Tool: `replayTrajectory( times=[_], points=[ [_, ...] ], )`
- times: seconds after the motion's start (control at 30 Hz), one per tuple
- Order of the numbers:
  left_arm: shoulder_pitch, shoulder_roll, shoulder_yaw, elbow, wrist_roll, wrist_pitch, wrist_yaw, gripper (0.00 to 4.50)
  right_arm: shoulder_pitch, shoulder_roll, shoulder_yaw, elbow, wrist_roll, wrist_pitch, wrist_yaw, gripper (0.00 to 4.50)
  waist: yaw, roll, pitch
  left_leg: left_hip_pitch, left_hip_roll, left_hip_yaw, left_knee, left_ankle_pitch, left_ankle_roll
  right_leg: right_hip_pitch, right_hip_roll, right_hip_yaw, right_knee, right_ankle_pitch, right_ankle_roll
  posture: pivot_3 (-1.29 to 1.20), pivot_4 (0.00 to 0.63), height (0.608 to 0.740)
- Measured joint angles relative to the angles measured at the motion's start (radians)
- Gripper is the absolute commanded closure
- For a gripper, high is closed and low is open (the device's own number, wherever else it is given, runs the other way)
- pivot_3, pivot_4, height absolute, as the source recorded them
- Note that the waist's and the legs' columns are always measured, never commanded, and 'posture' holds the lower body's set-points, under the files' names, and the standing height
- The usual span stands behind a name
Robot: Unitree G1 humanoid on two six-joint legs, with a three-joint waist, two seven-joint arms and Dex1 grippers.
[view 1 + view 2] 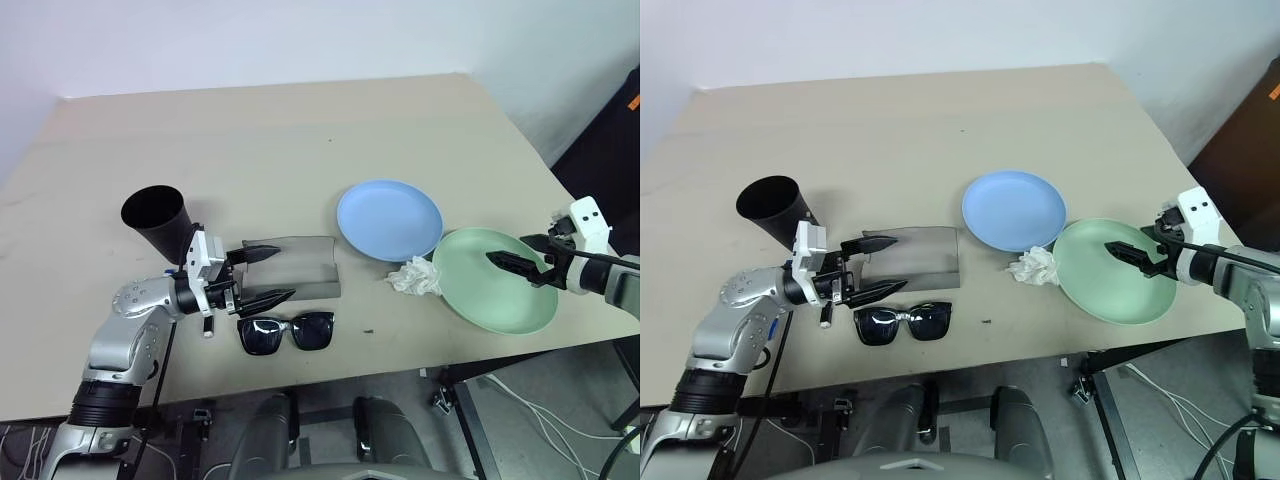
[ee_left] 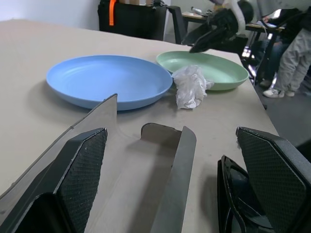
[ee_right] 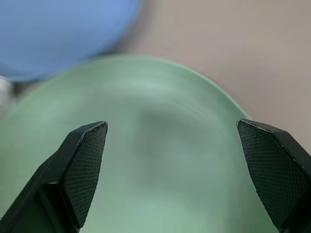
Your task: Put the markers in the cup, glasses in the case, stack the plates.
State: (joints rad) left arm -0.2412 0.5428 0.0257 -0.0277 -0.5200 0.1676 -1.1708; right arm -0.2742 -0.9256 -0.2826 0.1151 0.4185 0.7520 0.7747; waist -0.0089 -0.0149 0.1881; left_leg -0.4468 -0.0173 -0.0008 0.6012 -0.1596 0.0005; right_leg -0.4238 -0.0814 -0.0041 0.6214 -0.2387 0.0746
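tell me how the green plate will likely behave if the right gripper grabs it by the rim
The green plate looks thin and shallow, so it is probably light and stiff. Its smooth rim may slip between the fingers of the open right gripper above it. Its near edge lies within the table top, so a downward push is unlikely to tip it off.

A beige table [image 1: 300, 130] carries everything. On it lie a black cup [image 1: 158, 217], an open grey case [image 1: 300, 268], sunglasses [image 1: 287, 332], a crumpled tissue [image 1: 413, 277], a blue plate [image 1: 389, 219] and a green plate [image 1: 495, 280].

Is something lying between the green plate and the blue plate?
Yes. A crumpled white tissue lies on the table in the gap between the round mint green plastic plate and the round light blue plastic plate.
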Motion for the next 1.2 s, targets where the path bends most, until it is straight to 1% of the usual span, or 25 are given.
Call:
replayTrajectory(
  times=[0.23, 0.5, 0.53, 0.63, 0.67, 0.87, 0.9, 0.93, 1.2],
  points=[
    [-0.038, -0.023, -0.009, 0.047, 0.011, -0.022, -0.017, 0.05, 0.000, 0.001, -0.003, 0.090, -0.056, -0.022, -0.068, 0.00, -0.001, 0.000, 0.000, -0.001, 0.000, 0.000, 0.013, -0.002, 0.002, 0.002, 0.000, 0.000, 0.007, 0.000, 0.000, 0.00, 0.150, 0.735],
    [-0.032, -0.033, -0.010, 0.047, 0.019, -0.029, -0.017, 0.05, 0.003, -0.005, -0.015, 0.215, -0.079, -0.003, -0.069, 0.00, -0.002, 0.000, 0.000, 0.000, 0.000, 0.000, 0.013, -0.002, 0.003, 0.003, 0.000, 0.000, 0.007, 0.000, 0.001, 0.00, 0.150, 0.735],
    [-0.029, -0.034, -0.011, 0.047, 0.021, -0.029, -0.016, 0.00, -0.007, -0.006, -0.015, 0.230, -0.081, -0.002, -0.068, 0.41, -0.002, 0.001, 0.000, 0.000, 0.000, 0.001, 0.012, -0.002, 0.003, 0.003, 0.000, 0.000, 0.007, 0.000, 0.001, 0.00, 0.150, 0.735],
    [-0.029, -0.041, -0.012, 0.047, 0.025, -0.030, -0.015, 0.00, -0.032, -0.006, -0.015, 0.270, -0.081, 0.006, -0.064, 1.29, -0.002, 0.001, 0.000, 0.001, 0.000, 0.001, 0.013, -0.002, 0.003, 0.004, 0.000, 0.000, 0.008, 0.000, 0.001, 0.00, 0.150, 0.735],
    [-0.029, -0.043, -0.012, 0.047, 0.028, -0.030, -0.015, 0.00, -0.042, -0.005, -0.015, 0.285, -0.081, 0.011, -0.064, 1.72, -0.002, 0.001, 0.000, 0.001, 0.000, 0.001, 0.013, -0.002, 0.003, 0.004, 0.000, 0.000, 0.008, 0.000, 0.001, 0.00, 0.150, 0.735],
    [-0.029, -0.045, -0.012, 0.047, 0.032, -0.030, -0.013, 0.00, -0.072, -0.006, -0.022, 0.319, -0.071, 0.025, -0.060, 3.78, 0.000, 0.001, 0.000, 0.001, 0.000, 0.001, 0.013, -0.002, 0.004, 0.005, 0.000, 0.000, 0.007, 0.000, 0.001, 0.00, 0.150, 0.735],
    [-0.029, -0.045, -0.012, 0.047, 0.033, -0.030, -0.014, 0.00, -0.072, -0.006, -0.030, 0.321, -0.068, 0.027, -0.059, 4.20, 0.001, 0.001, 0.000, 0.001, 0.000, 0.001, 0.013, -0.002, 0.004, 0.005, 0.000, 0.000, 0.007, 0.000, 0.001, 0.00, 0.150, 0.735],
    [-0.030, -0.045, -0.012, 0.048, 0.035, -0.030, -0.014, 0.00, -0.072, -0.007, -0.040, 0.321, -0.065, 0.027, -0.059, 4.48, 0.001, 0.001, 0.000, 0.001, 0.000, 0.001, 0.013, -0.002, 0.004, 0.005, 0.000, 0.000, 0.006, 0.000, 0.001, 0.00, 0.150, 0.735],
    [-0.070, -0.048, -0.013, 0.100, 0.050, -0.035, -0.024, 0.00, -0.033, -0.032, -0.089, 0.313, -0.051, 0.028, -0.045, 4.48, -0.003, 0.001, 0.000, 0.001, 0.000, 0.001, 0.013, -0.002, 0.004, 0.004, 0.000, 0.000, 0.007, 0.000, 0.001, 0.00, 0.150, 0.735]
  ],
)
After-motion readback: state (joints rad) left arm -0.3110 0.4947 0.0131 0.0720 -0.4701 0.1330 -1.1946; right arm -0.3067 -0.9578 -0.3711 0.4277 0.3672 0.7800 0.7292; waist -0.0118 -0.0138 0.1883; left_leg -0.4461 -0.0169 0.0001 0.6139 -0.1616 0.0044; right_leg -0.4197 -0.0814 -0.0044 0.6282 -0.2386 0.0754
